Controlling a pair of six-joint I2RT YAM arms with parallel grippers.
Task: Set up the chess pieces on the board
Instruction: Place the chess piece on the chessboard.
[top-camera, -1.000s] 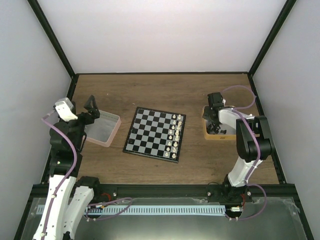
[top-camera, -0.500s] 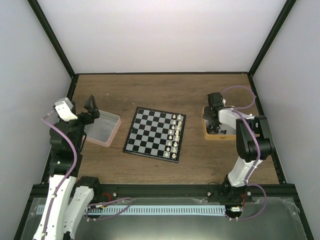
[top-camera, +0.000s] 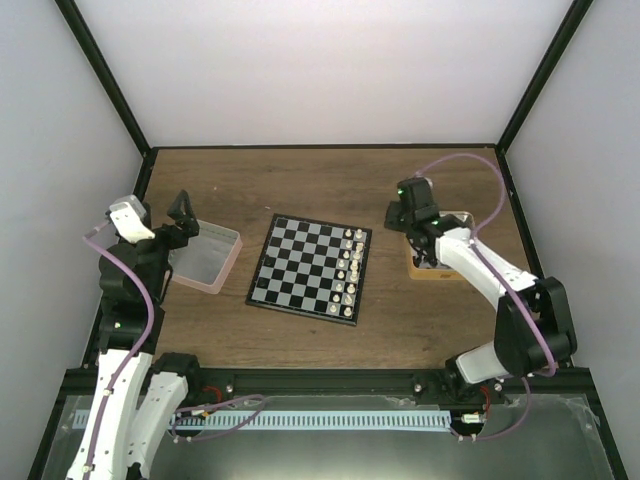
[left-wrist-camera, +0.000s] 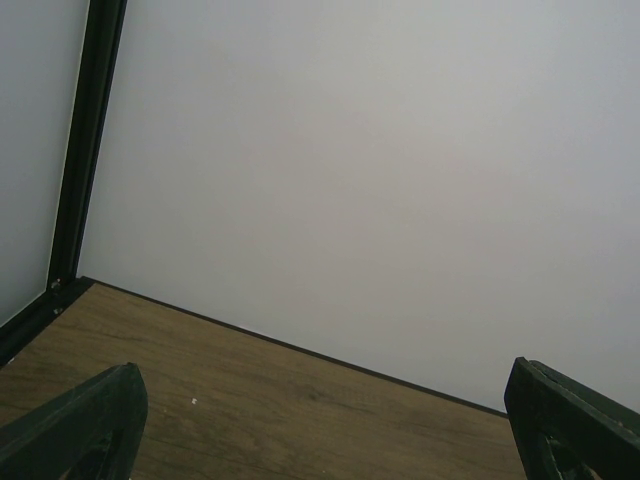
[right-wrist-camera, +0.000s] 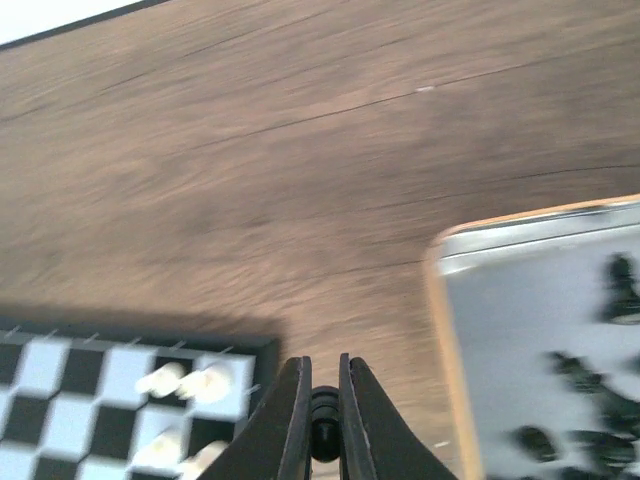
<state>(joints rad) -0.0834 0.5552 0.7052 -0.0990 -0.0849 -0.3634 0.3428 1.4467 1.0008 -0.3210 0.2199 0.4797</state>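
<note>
The board (top-camera: 300, 265) lies mid-table, with white chessmen (top-camera: 350, 265) filling its two right-hand columns. My right gripper (top-camera: 402, 220) hangs over bare wood between the board and the tan tray (top-camera: 452, 272). In the right wrist view this gripper (right-wrist-camera: 323, 400) is shut on one small black chess piece (right-wrist-camera: 323, 432). The board's corner (right-wrist-camera: 262, 352) shows at lower left and the tray's rim (right-wrist-camera: 440, 330) at right. Several black chess pieces (right-wrist-camera: 575, 372) lie loose in the tray. My left gripper (top-camera: 180, 212) is raised at the far left, and its wrist view shows the gripper (left-wrist-camera: 325, 420) open and holding nothing.
A pink-rimmed clear box (top-camera: 205, 255) sits left of the board, under the left gripper. Black frame posts and white walls enclose the table. The left wrist view shows only bare wood (left-wrist-camera: 250, 400) and the back wall.
My right arm has swung left out of the tray toward the board, with its fingers shut on a black piece. The left arm has stayed still.
</note>
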